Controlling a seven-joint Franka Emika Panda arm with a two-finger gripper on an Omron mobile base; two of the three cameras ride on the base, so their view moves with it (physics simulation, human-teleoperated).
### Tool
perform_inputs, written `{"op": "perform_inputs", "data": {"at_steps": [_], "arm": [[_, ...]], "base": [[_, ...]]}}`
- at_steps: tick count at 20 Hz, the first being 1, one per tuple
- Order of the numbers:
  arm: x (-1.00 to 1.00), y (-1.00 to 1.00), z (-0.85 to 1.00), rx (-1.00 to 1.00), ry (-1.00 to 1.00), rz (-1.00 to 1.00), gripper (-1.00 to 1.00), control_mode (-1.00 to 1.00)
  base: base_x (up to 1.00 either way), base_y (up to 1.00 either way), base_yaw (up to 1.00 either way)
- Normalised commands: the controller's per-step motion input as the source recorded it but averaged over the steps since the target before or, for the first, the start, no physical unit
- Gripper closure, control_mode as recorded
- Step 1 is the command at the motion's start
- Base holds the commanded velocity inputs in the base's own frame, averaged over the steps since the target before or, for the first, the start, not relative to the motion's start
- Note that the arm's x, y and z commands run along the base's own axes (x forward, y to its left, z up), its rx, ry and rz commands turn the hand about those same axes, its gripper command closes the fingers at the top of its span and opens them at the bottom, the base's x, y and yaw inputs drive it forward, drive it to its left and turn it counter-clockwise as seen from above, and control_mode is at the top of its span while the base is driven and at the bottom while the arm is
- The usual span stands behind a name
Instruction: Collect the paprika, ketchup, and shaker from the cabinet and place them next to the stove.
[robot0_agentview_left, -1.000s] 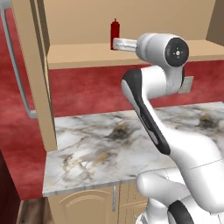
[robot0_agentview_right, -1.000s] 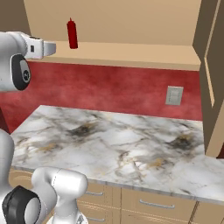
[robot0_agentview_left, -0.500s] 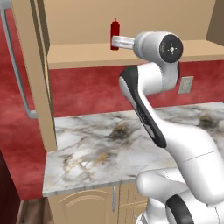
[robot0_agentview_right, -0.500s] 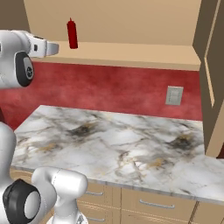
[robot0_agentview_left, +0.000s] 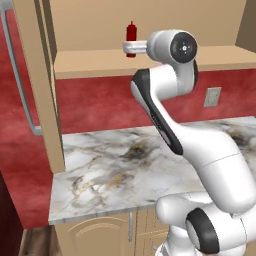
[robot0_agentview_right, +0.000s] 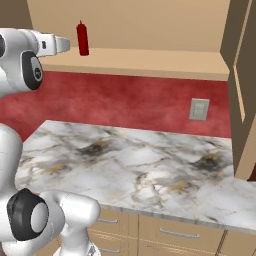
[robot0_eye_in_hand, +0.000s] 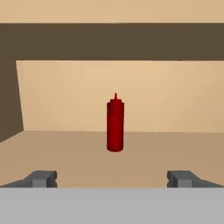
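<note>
Standing upright on the plain shelf of the open light tan cabinet (robot0_agentview_left: 150, 60), the slim red ketchup (robot0_eye_in_hand: 115, 125) bottle points its narrow nozzle straight up, its base flat on the wood and the back wall of the cabinet behind it. The gripper (robot0_eye_in_hand: 113, 178) faces the bottle head-on from the shelf's front edge, its two dark fingertips (robot0_eye_in_hand: 43, 179) spread wide apart at either side of the hand view with nothing between them; the ketchup sits centred in the gap but farther back on the shelf, clear of both tips. In the left base view the white arm (robot0_agentview_left: 170, 90) rises from the lower right, bends at a dark elbow joint and reaches level toward the bottle, its wrist overlapping the ketchup's lower half. The right base view shows the wrist just beside the ketchup on the left, with a little daylight between them. One cabinet door (robot0_agentview_left: 35, 85) with a long grey bar handle (robot0_agentview_left: 17, 75) hangs open at the left; the other door (robot0_agentview_right: 242, 95) stands open at the right. Below the shelf runs a red backsplash (robot0_agentview_right: 125, 102) with a pale wall outlet (robot0_agentview_right: 199, 109), and beneath that a marble-patterned counter (robot0_agentview_right: 140, 167) over tan drawer fronts (robot0_agentview_right: 170, 232).
</note>
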Motion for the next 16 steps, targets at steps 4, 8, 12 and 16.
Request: {"op": "perform_inputs", "data": {"at_steps": [4, 8, 12, 16], "arm": [[0.31, 0.01, 0.01, -0.02, 0.0, 0.0, -1.0, -1.0], [0.36, -0.03, 0.0, 0.0, 0.0, 0.0, -1.0, -1.0], [0.33, -0.01, 0.0, 0.0, 0.0, 0.0, -1.0, -1.0], [0.28, 0.0, 0.0, 0.0, 0.0, 0.0, -1.0, -1.0]], "base": [[0.0, 0.0, 0.0], [0.0, 0.0, 0.0], [0.0, 0.0, 0.0], [0.0, 0.0, 0.0]]}}
